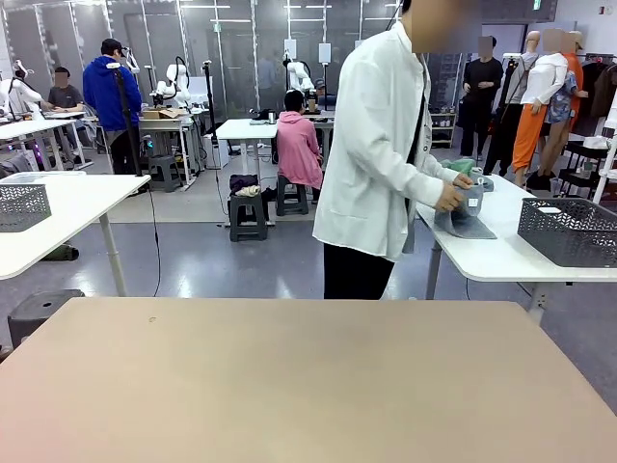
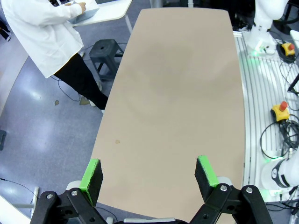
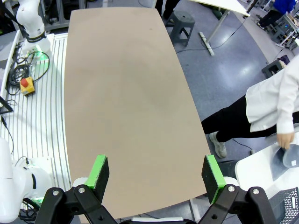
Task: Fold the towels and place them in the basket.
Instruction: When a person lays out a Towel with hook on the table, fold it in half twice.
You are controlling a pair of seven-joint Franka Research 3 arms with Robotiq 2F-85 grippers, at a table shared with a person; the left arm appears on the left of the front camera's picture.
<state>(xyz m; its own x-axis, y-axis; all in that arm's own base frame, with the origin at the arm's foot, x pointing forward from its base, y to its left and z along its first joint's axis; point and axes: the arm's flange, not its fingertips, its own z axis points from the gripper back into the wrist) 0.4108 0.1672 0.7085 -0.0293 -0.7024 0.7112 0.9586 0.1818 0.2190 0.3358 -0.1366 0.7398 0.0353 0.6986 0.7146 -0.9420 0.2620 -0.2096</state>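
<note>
The left claw and right claw gape released above the smooth tan rectangular bench; a person's hand grips a blue-grey towel near the lattice basket.

No writing, label, brand or number can be read anywhere. Two white sheets posted on the far wall, behind the person, are too small to make out.

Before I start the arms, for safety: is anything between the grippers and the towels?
Yes: the person, hands on the towel, which lies on a separate white table across a floor gap from the open left gripper and right gripper.
</note>
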